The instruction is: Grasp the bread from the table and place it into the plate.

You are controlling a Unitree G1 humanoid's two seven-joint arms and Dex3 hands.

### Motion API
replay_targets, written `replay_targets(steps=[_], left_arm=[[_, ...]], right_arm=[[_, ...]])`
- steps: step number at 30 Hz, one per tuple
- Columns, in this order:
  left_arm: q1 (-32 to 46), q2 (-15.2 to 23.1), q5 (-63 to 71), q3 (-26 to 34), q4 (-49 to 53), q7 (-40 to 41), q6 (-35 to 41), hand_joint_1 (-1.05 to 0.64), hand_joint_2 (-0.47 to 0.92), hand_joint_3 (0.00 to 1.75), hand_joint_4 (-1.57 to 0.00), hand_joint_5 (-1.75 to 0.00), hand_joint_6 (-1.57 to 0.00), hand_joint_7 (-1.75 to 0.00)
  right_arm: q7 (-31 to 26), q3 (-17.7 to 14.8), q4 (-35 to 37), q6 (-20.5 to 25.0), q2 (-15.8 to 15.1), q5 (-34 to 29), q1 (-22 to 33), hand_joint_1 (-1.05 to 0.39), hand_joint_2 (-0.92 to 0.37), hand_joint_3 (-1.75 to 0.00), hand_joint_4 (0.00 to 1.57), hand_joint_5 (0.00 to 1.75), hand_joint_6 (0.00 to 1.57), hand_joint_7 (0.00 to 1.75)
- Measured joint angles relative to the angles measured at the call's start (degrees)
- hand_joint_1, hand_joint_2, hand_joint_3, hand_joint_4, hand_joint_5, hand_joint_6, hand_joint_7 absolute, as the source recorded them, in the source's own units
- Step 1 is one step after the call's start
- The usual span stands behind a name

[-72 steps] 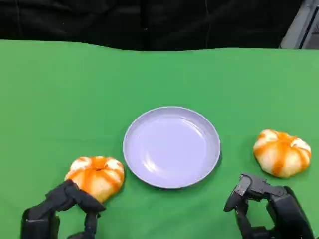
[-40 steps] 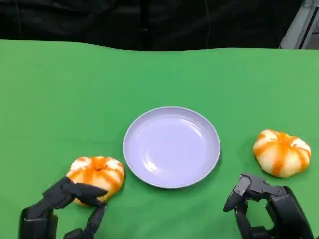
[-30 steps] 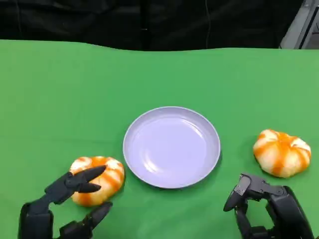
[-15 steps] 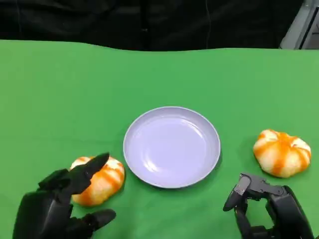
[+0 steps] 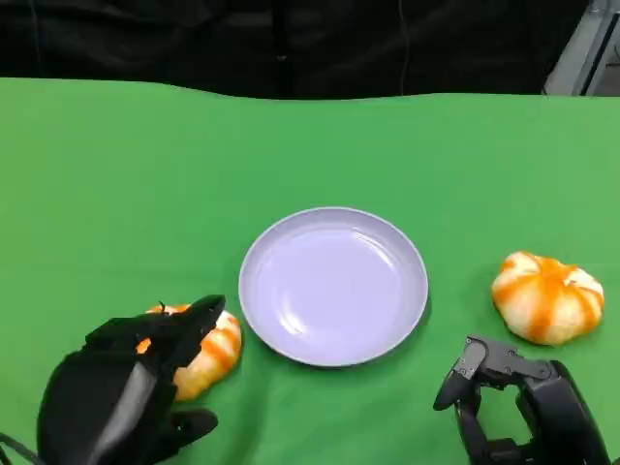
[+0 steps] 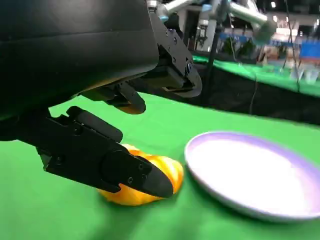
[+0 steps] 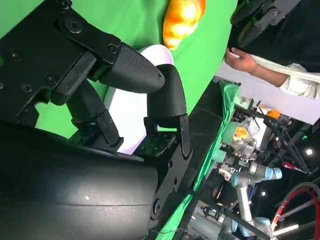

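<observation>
A round orange-and-white bread [image 5: 215,347] lies on the green table just left of the lavender plate [image 5: 334,286]. My left hand [image 5: 121,402] hangs over this bread's near side with its fingers spread, covering part of it. In the left wrist view the left hand [image 6: 90,50] has one finger [image 6: 105,162] in front of the bread [image 6: 167,170] and the others above it, not closed on it; the plate [image 6: 255,175] lies just beyond. A second bread [image 5: 548,297] lies right of the plate. My right hand [image 5: 523,412] rests near it, fingers loosely bent, holding nothing.
The green cloth ends at a dark backdrop along the far edge. In the right wrist view the right hand [image 7: 85,185] is seen with the left bread [image 7: 182,15] beyond its fingers, and a person's hand [image 7: 240,60] beside the table.
My left hand has opened its fingers, come down and moved forward over the left bread, now covering its near side. The right hand, both breads and the plate have not moved.
</observation>
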Motion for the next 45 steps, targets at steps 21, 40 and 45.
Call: replay_targets(steps=[21,40,45], left_arm=[[-11.2,3.3,11.2,-11.3,9.5,-6.5,20.1,-0.44,0.87,0.0,-0.53,-0.09,-0.4,-0.01],[-19.2,6.4,3.8,-15.5,21.8,-1.4,18.4,-0.19,0.92,0.11,-0.86,-1.11,-1.05,-0.06],[-18.6,7.8,-0.4,-15.4,24.7,10.1,11.9,-0.14,0.85,0.43,-0.89,-1.51,-1.29,-0.16]], right_arm=[[0.1,0.2,-0.4,0.1,0.0,0.1,0.0,-0.58,-0.32,-1.45,0.9,1.75,0.84,1.47],[0.6,0.4,-0.8,0.5,-0.1,0.8,0.1,-0.59,-0.34,-1.43,0.89,1.74,0.84,1.48],[0.7,0.5,-0.8,0.6,-0.1,0.8,0.1,-0.6,-0.34,-1.41,0.89,1.74,0.84,1.47]])
